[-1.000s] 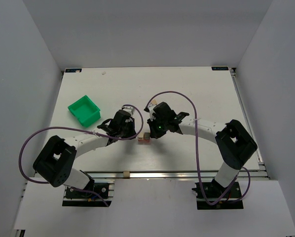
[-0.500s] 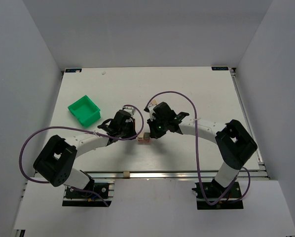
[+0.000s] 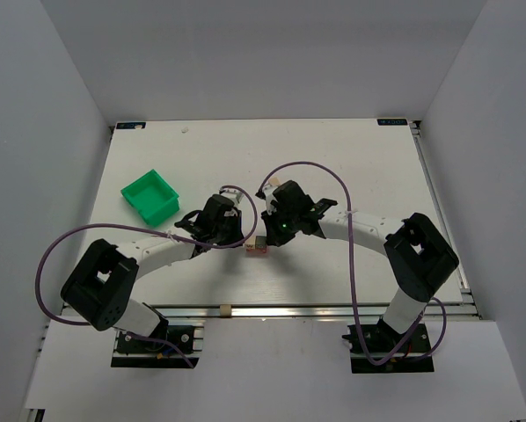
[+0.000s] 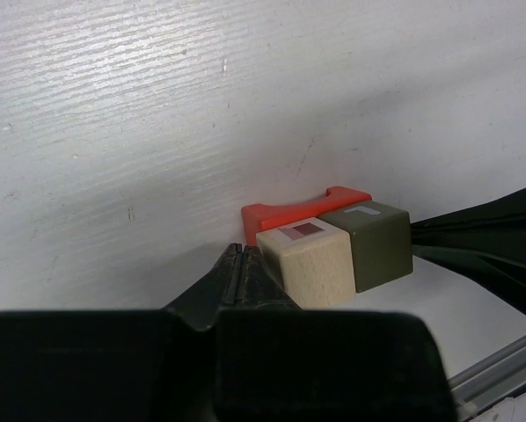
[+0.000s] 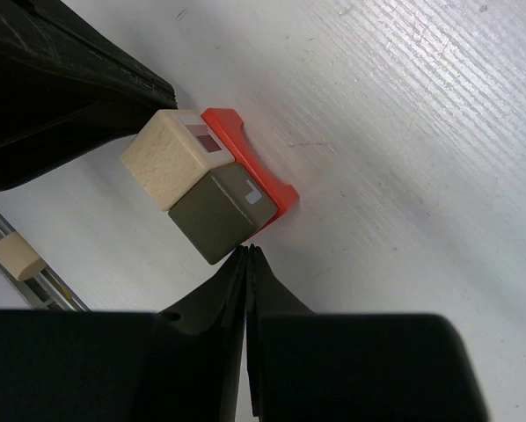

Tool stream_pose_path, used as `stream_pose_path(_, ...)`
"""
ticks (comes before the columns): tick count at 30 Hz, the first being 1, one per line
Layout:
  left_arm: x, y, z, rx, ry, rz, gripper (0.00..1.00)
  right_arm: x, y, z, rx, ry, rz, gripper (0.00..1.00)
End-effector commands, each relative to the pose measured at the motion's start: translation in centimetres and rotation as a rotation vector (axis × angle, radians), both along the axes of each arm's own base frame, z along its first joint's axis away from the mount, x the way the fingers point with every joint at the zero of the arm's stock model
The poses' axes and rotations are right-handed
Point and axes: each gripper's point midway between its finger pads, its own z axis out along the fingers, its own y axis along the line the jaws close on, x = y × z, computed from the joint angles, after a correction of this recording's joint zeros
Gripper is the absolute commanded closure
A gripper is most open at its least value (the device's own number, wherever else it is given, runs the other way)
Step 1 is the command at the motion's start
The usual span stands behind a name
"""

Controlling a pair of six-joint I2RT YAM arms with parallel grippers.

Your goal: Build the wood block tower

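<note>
The wood block tower's pieces lie together near the table's front: a flat red-orange block, with a pale beige cube and a grey-brown cube side by side against it. I cannot tell if the cubes rest on it. My left gripper is shut and empty, its tips right beside the beige cube. From the other side my right gripper is also shut and empty, its tips at the grey-brown cube's corner.
A green plastic bin stands at the left of the table. A small pale cylinder lies on the metal rail at the front edge. Purple cables loop over both arms.
</note>
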Motion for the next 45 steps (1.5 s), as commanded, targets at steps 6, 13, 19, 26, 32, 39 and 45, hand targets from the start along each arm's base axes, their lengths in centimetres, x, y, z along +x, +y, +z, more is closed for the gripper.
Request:
stream_pose_path(6, 1.1, -0.7, 1.4, -0.02, -0.043, -0.008, 1.0, 0.8, 0.9, 1.3, 0.023, -0.037, 0.002, 0.93)
stream_pose_path(13, 1.0, -1.1, 1.5, -0.023, -0.044, -0.019, 1.0, 1.9, -0.8, 2.3, -0.008, -0.096, -0.1, 0.91)
stream_pose_path(19, 1.1, -1.3, 1.6, -0.03, -0.047, -0.024, 1.0, 1.9, -1.6, 2.6, -0.02, -0.106, -0.137, 0.9)
stream_pose_path(26, 1.3, -1.2, 1.6, -0.021, -0.044, -0.02, 1.0, 1.8, -1.9, 2.8, -0.019, -0.112, -0.144, 0.9)
stream_pose_path(32, 1.3, -1.2, 1.9, -0.024, -0.057, -0.017, 1.0, 1.8, -2.4, 3.2, -0.023, -0.135, -0.144, 0.87)
stream_pose_path(39, 1.3, 1.7, 3.2, 0.025, -0.028, 0.137, 0.99, 1.7, -4.8, 5.7, -0.066, -0.263, -0.124, 0.67)
stream_pose_path(45, -1.7, 6.9, 6.2, 0.034, -0.027, 0.403, 0.22, -1.6, -5.1, 7.3, -0.025, -0.278, -0.019, 0.11)
